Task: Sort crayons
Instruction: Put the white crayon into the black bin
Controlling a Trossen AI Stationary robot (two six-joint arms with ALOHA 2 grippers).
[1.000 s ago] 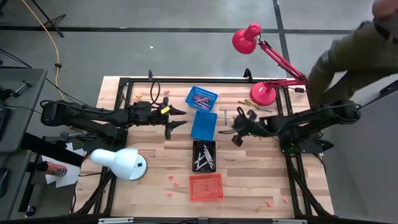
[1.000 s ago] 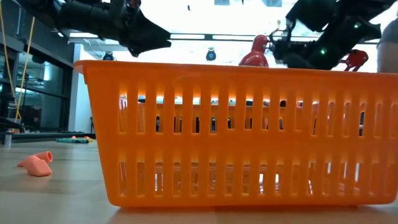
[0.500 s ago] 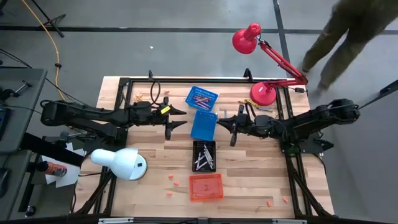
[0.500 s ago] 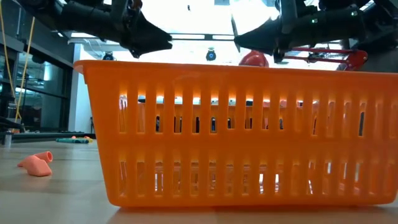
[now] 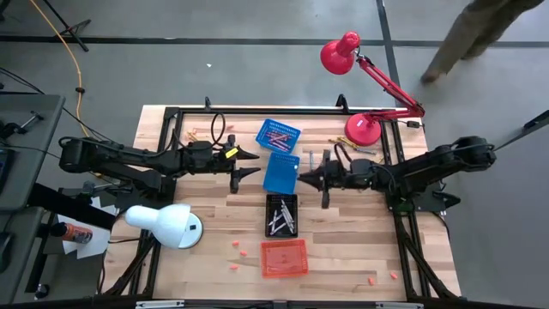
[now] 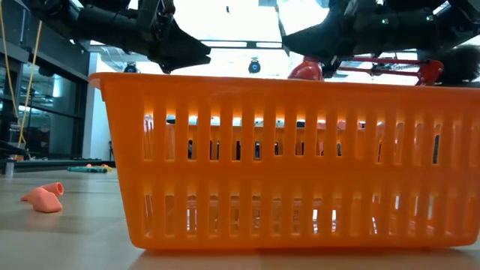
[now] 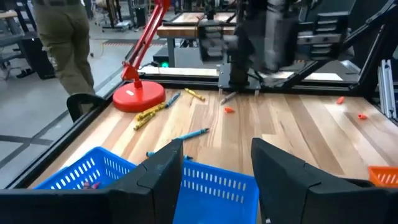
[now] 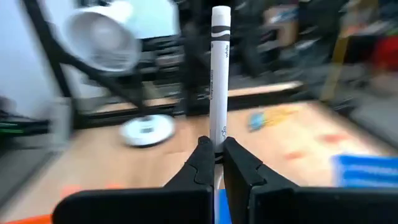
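Overhead, we see four slotted plastic baskets in a line down the middle of the wooden surface. The far blue basket holds a few pink crayons; the second blue basket shows nothing we can make out inside. The black basket holds grey and white sticks, and the orange basket nearest the front edge looks bare from above. Loose yellow and green crayons lie beside the red lamp's round base.

Our right tool is pressed together on a white crayon, a thin paper-wrapped stick standing out past the fingertips; from above it sits just beside the second blue basket. Our left tool hangs just left of the blue baskets with its dark fingers spread, holding nothing.
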